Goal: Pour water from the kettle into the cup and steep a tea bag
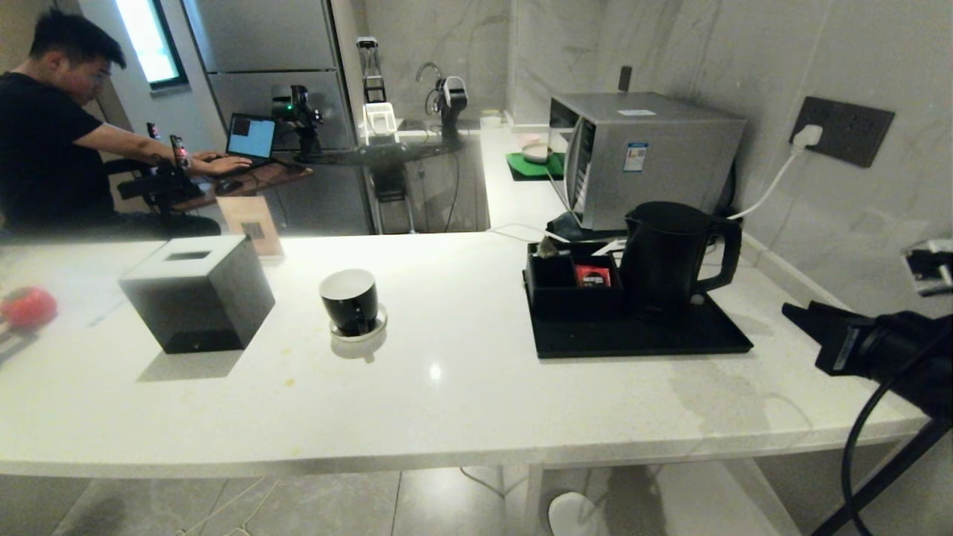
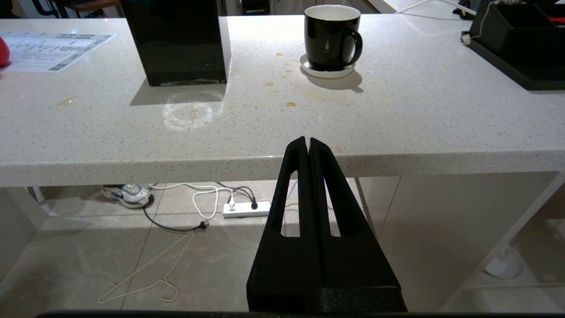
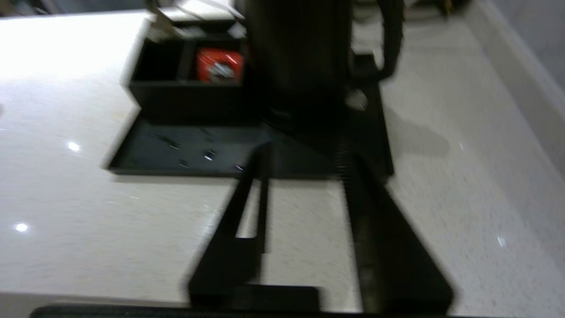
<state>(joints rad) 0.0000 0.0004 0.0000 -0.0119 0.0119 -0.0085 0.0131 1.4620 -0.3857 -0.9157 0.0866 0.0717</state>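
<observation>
Kettle (image 1: 665, 253) stands upright on a black tray (image 1: 640, 335) on the worktop (image 1: 447, 387), directly ahead of the right tool (image 3: 304, 168), whose fingers stand apart with nothing between them; the tool hangs over the worktop, short of the tray's near edge. Beside the kettle, a compartment box holds a red packet (image 1: 593, 276). Off toward the left tool's side, the cup (image 1: 350, 299) sits on its saucer (image 2: 326, 71). That left tool (image 2: 308, 143) is pinched shut, in front of the worktop's front edge.
</observation>
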